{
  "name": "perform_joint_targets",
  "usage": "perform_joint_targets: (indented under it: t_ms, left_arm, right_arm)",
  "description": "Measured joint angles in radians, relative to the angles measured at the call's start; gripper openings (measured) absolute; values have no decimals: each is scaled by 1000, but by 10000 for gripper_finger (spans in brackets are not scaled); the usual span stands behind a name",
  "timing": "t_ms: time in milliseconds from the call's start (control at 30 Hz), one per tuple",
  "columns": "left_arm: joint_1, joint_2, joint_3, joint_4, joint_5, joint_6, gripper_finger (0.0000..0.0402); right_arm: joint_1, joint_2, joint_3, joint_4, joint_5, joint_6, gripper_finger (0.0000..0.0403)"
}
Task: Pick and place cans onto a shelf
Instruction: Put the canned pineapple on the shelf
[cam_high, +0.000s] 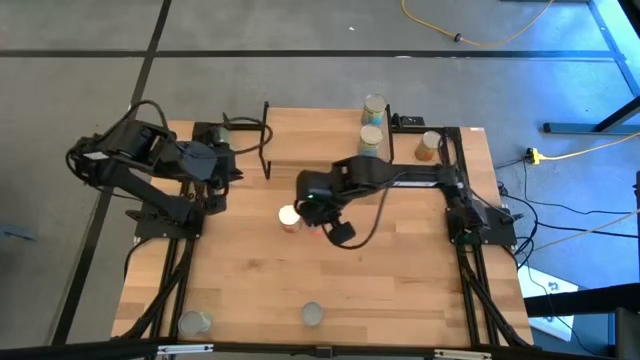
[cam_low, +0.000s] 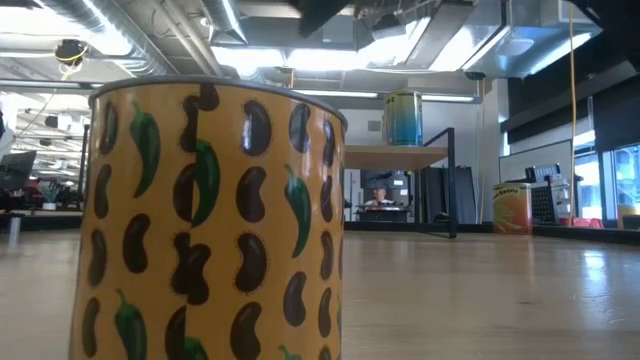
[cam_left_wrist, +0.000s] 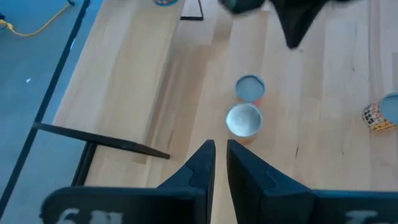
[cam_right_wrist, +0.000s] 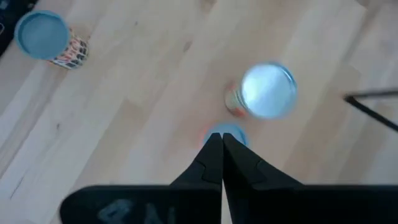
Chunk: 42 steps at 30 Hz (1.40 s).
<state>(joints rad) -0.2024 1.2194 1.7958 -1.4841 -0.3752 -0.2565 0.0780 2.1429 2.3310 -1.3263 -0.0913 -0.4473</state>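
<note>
The shelf (cam_high: 330, 135) stands at the table's far side, its black wire legs (cam_high: 265, 140) on the table. Two cans (cam_high: 375, 105) (cam_high: 370, 140) stand on its right end, and one shows on the shelf in the low view (cam_low: 403, 118). An orange can (cam_high: 428, 147) stands on the table to the right of the shelf. My right gripper (cam_right_wrist: 221, 149) is shut at mid-table, right over a red-labelled can (cam_right_wrist: 225, 132). A silver-topped can (cam_right_wrist: 267, 90) stands beside that can. My left gripper (cam_left_wrist: 221, 155) is shut and empty at the left, pointing at those two cans (cam_left_wrist: 244, 119). My right gripper's shut fingertips (cam_right_wrist: 214, 146) point down over the top of the red-labelled can (cam_right_wrist: 233, 130), which stands upright on the table. The fingers hide most of the can. They do not touch it.
A yellow can with bean and pepper print (cam_low: 210, 220) stands close to the low camera at the near edge (cam_high: 313, 315). Another can (cam_high: 193, 322) stands at the near left.
</note>
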Motion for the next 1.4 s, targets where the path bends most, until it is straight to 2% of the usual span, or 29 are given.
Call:
perform_joint_targets:
  t_ms: [167, 400, 667, 1400]
  left_arm:
    - [0, -2, 0, 0, 0, -3, 33]
    - [0, -3, 0, 0, 0, -3, 33]
    - [0, -2, 0, -1, 0, -3, 33]
    - [0, -2, 0, -5, -2, -3, 33]
  right_arm:
    - [-18, 70, 0, 78, -5, -1, 10]
    - [-23, 118, 0, 137, 3, -9, 52]
    - [-26, 141, 2, 210, 3, -143, 101]
    - [-43, 248, 1, 223, -25, -193, 101]
